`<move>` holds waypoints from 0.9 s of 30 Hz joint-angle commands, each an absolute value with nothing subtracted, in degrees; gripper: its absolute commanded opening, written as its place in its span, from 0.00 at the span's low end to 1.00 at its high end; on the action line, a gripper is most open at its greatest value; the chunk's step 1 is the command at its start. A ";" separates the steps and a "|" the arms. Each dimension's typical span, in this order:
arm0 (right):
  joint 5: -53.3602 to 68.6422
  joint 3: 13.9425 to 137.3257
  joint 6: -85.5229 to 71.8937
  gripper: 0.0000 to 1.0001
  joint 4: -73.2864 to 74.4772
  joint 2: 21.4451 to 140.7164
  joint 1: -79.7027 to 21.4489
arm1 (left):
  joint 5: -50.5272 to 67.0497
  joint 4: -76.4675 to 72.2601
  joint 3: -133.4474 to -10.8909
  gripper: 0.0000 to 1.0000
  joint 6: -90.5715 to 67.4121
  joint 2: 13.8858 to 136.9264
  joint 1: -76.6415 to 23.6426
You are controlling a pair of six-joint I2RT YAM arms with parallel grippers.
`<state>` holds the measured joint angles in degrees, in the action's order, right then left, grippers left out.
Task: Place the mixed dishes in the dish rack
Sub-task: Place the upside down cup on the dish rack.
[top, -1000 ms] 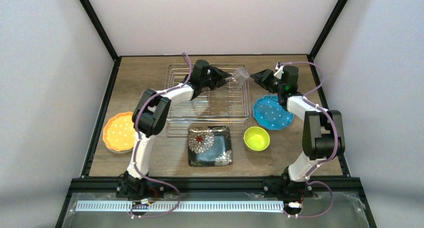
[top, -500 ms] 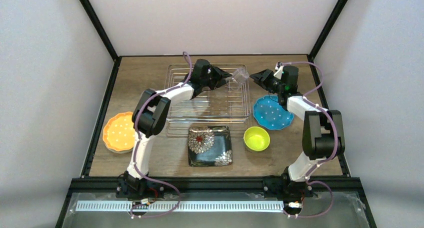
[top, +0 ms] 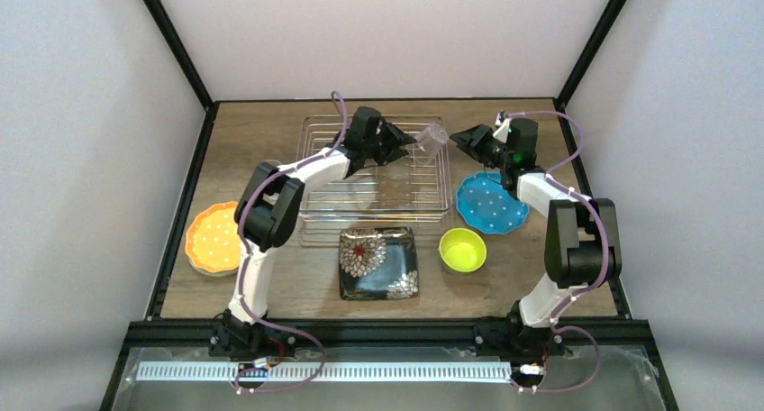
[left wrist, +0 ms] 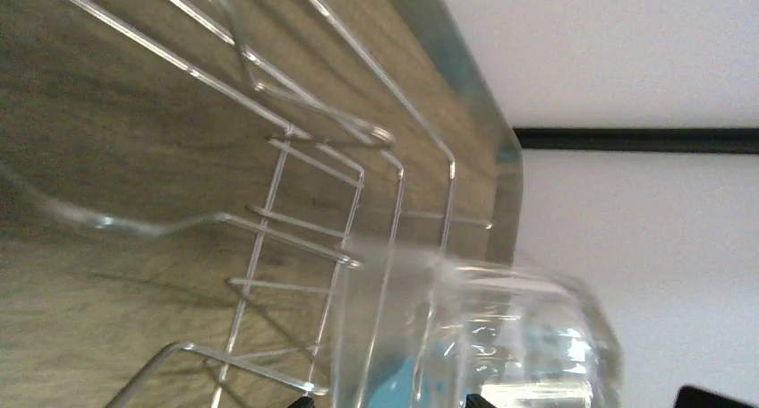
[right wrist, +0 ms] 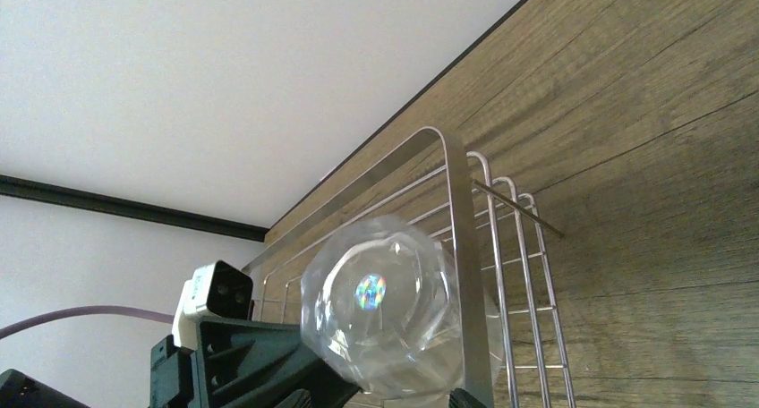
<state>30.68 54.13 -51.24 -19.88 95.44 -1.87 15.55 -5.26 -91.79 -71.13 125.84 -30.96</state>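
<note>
At the far right corner of the dish rack (top: 396, 195), the clear glass cup (top: 433, 139) is tipped on its side. Its long axis runs along the rack's far rim, base toward the right fingers (top: 467, 136). The left fingers (top: 399, 139) are spread at its other end. The right fingers are spread too, clear of it.

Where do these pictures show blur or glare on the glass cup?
Left wrist view: the glass cup is close and blurred, some wires of the rack soft. Right wrist view: cup sharp, a rainbow glint on its base. Top view: cup small and faint.
</note>
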 commanded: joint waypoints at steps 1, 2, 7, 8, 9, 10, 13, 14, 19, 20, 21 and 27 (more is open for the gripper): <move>31.02 55.10 -51.00 0.90 -21.09 96.02 -1.49 | 12.45 13.91 -88.14 0.95 -67.27 128.04 -31.47; 31.05 55.02 -51.05 0.90 -21.12 96.00 -1.48 | 12.10 14.11 -87.82 0.96 -67.16 127.67 -31.40; 31.35 54.85 -51.07 0.91 -21.25 95.90 -1.49 | 10.45 14.19 -85.82 0.96 -67.47 125.95 -31.21; 31.37 54.80 -51.10 0.90 -21.27 95.89 -1.45 | 10.27 14.30 -85.60 0.96 -67.47 125.80 -31.21; 31.40 54.84 -51.19 0.90 -21.27 95.89 -1.49 | 10.02 14.32 -85.46 0.96 -67.55 125.63 -31.22; 31.41 54.84 -51.23 0.90 -21.34 95.87 -1.49 | 9.77 14.45 -85.36 0.96 -67.63 125.42 -31.23; 31.64 54.92 -51.24 0.90 -21.36 95.73 -1.49 | 8.82 14.58 -85.33 0.96 -67.68 124.64 -31.25; 31.64 55.01 -51.14 0.90 -21.29 95.79 -1.48 | 8.64 14.62 -85.46 0.96 -67.63 124.51 -31.20; 31.79 55.72 -50.90 0.90 -20.91 95.71 -1.49 | 7.99 14.96 -85.91 0.96 -67.93 123.30 -30.99; 31.81 55.93 -50.66 0.91 -20.59 95.73 -1.49 | 7.73 15.04 -85.95 0.95 -67.94 122.84 -30.96; 31.69 56.20 -50.50 0.91 -20.31 95.67 -1.49 | 7.40 15.18 -85.91 0.96 -67.94 122.49 -30.90; 31.09 57.33 -50.09 0.90 -19.51 94.73 -1.49 | 5.42 15.34 -86.47 0.96 -68.44 120.00 -30.36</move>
